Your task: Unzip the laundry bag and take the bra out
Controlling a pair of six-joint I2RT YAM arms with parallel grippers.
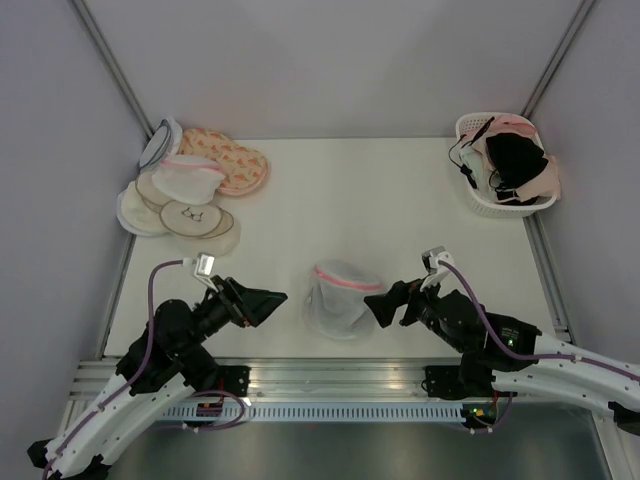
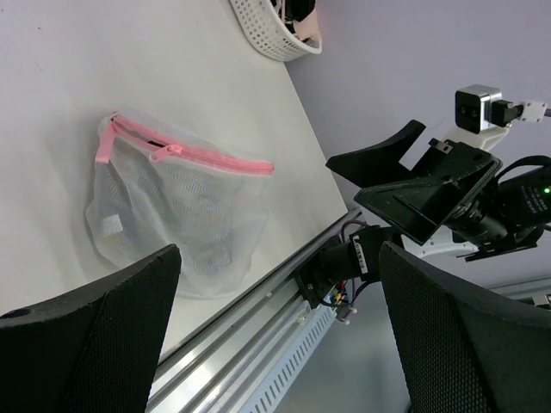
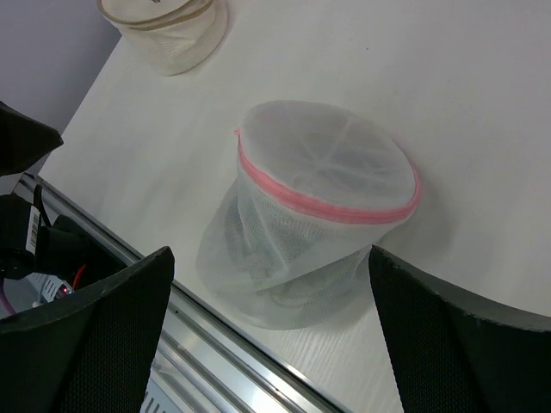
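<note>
Left claw (image 1: 272, 299) and right claw (image 1: 380, 306) both wide open, empty, the round white mesh pink-zippered laundry bag (image 1: 342, 300) between them, clear of both

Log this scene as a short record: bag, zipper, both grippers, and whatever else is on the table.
laundry bag: on the table near its front edge, between the two grippers
zipper: pink, looks partly open, the slider partway along
left gripper: open, pointed at the bag, not touching it
right gripper: open, close to the bag, not gripping it
basket: far right corner, holds bras
pouch pile: far left corner
</note>
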